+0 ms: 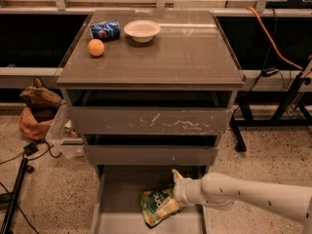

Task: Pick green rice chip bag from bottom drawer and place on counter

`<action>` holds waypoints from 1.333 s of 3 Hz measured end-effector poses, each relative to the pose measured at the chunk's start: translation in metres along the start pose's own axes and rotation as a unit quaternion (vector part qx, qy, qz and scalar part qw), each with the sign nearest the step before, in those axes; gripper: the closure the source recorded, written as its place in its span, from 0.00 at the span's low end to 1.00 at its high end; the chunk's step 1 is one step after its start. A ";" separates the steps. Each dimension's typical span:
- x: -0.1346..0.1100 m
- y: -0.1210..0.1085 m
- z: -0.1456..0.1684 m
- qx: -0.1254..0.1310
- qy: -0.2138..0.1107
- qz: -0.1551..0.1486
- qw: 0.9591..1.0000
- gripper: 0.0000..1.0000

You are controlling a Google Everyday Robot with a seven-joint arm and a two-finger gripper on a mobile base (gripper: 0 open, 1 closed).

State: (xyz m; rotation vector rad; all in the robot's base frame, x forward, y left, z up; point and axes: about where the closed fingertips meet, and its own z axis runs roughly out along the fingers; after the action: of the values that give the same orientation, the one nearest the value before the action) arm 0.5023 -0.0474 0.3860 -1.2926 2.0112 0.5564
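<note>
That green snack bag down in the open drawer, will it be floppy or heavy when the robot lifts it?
Probably floppy: the green rice chip bag looks crumpled, lying in the bottom drawer. Likely light, being a thin snack bag. With the gripper at its right edge, it may sag or slip.

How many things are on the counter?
3, back left on the counter: blue can, white bowl, orange. Nothing looks hidden. The gripper is at the green rice chip bag in the bottom drawer.

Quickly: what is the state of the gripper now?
Gripper: down in the bottom drawer, at the green rice chip bag; open.
</note>
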 end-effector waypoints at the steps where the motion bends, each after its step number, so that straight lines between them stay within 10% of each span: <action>1: 0.025 -0.002 0.020 0.001 0.008 0.008 1.000 0.00; 4: 0.091 -0.040 0.076 0.001 0.047 0.026 0.999 0.00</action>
State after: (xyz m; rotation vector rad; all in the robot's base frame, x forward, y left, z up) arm 0.5365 -0.0705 0.2677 -1.2896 2.1270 0.5273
